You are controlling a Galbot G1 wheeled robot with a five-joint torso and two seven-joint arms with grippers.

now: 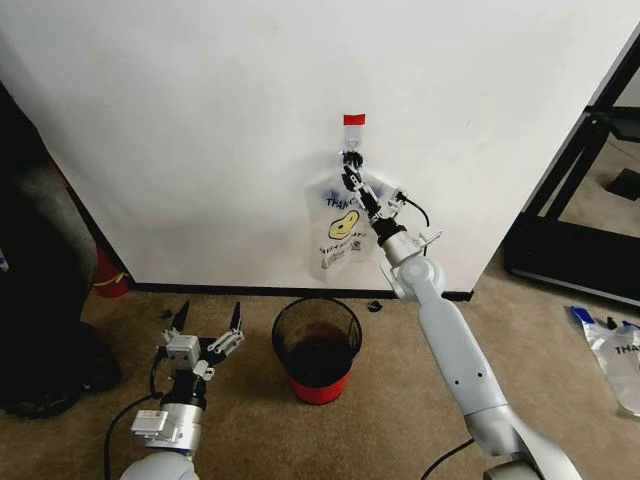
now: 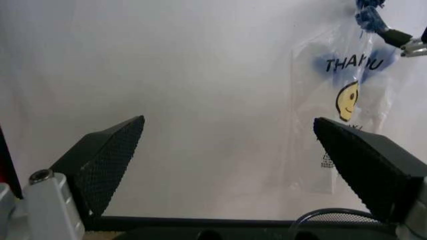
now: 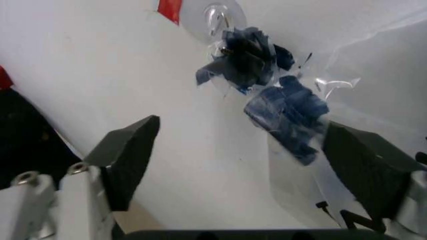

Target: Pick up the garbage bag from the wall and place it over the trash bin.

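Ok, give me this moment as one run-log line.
right claw: open, at blue handles of garbage bag on wall hook | left claw: open, idle, low beside trash bin | bag: hanging

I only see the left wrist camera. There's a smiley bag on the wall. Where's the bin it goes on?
Observer: The trash bin stands on the carpet right below the garbage bag, a little out from the wall.
Operator: Is the other arm grabbing the bag?
Observer: Not yet. The right gripper is up at the bag's blue handles, its fingers open on either side of them.
Operator: What's the bag hanging on?
Observer: A small hook just under a red tape strip.
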